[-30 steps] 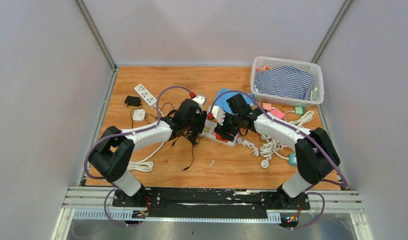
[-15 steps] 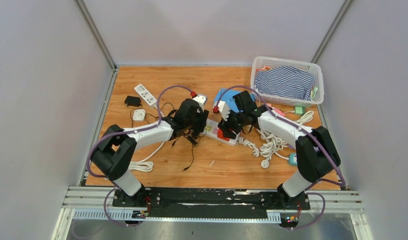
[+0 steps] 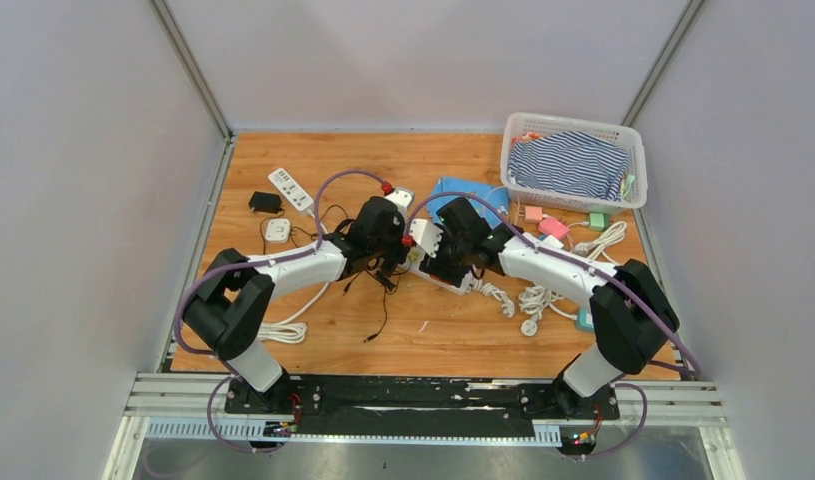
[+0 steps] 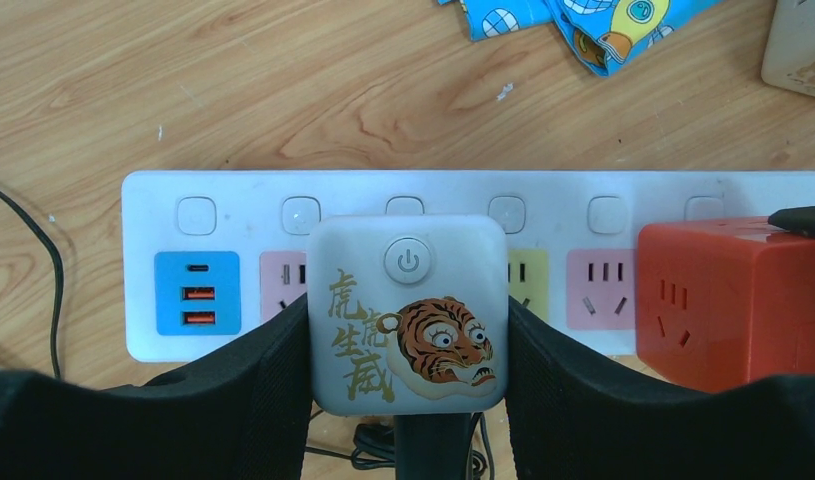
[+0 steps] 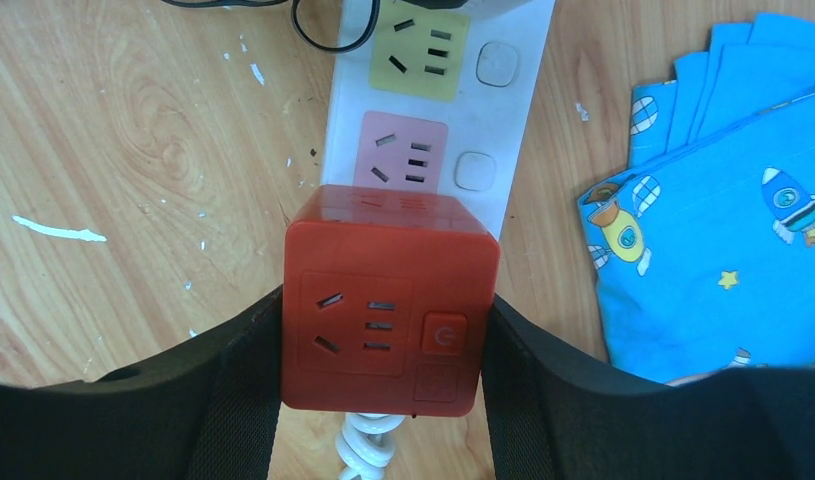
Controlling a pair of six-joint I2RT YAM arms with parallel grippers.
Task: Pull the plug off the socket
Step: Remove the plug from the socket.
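Gripping the tiger plug (image 4: 407, 315) by its two flanks, the left pincer (image 4: 407, 345) is closed on it, a hold that likely lets it pull straight off the face without twisting the pins. The tiger plug sits over the middle sockets of the strip (image 4: 233, 205) and looks seated, not yet drawn. At the strip's end the right pincer (image 5: 383, 340) clamps the red cube (image 5: 383, 300), probably to pin the strip to the worktop (image 4: 183, 80) as a counterhold. A blue cloth (image 5: 723, 230) lies just beside the strip.

Wood tabletop (image 3: 333, 150) w/ plain grey walls (image 3: 413, 60) rising on 3 sides, metal rails (image 3: 173, 400) along its near edge, even light.
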